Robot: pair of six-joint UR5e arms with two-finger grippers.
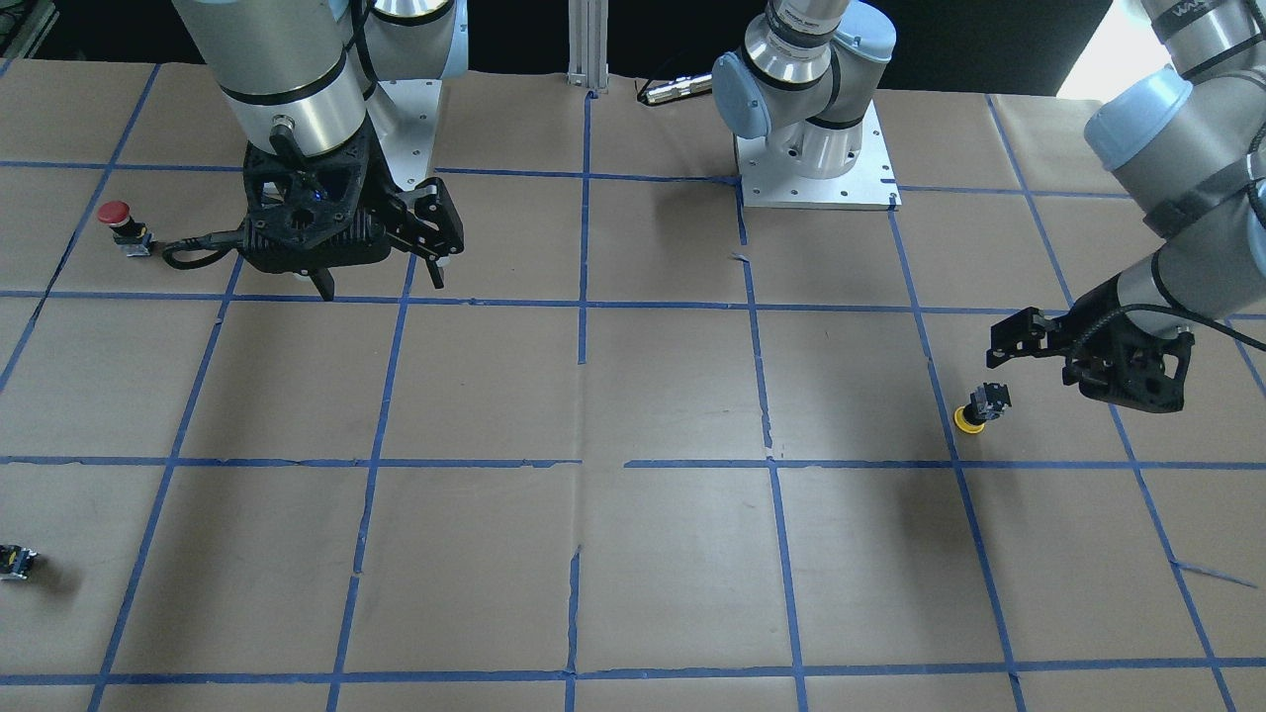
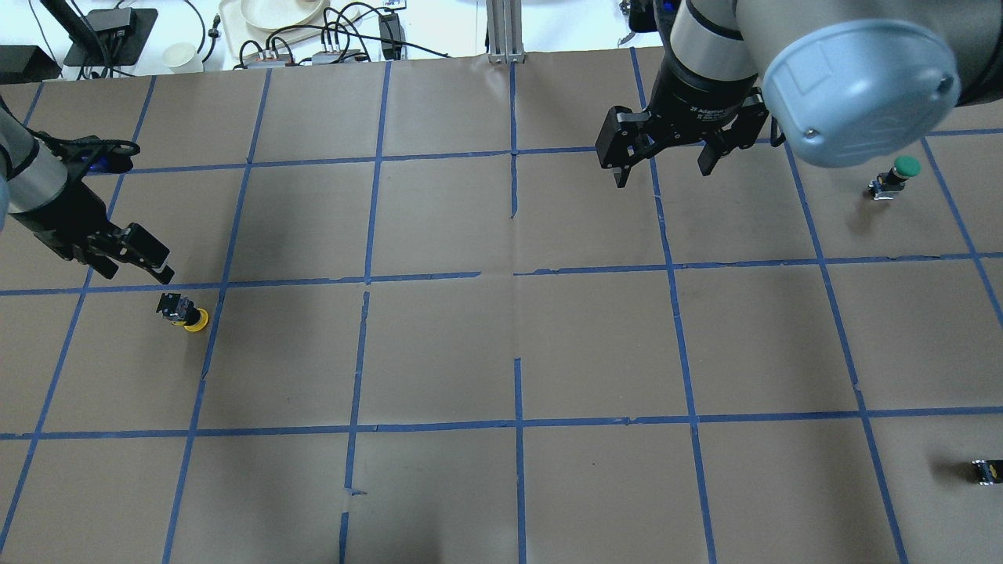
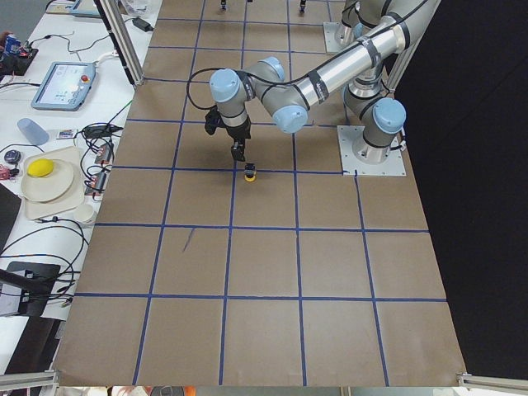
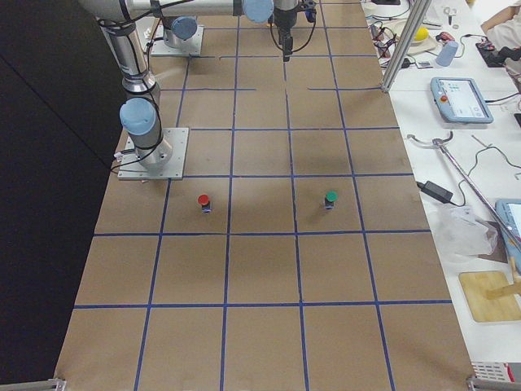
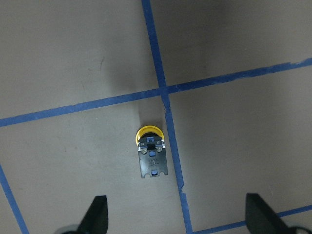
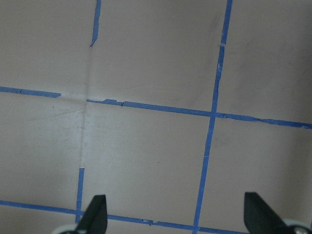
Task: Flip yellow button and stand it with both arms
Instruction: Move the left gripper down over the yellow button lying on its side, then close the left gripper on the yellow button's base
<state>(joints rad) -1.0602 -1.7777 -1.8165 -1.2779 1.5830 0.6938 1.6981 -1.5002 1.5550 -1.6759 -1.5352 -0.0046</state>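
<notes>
You see papered table with blue grid. Right gripper at overhead 1 o'clock: released, empty. Left gripper at 9 o'clock: released, empty. Yellow button on table near its 5 o'clock, apart from it.

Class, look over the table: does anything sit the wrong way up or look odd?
The yellow button rests upside down on its cap, block up; the red button and green button stand cap up.
</notes>
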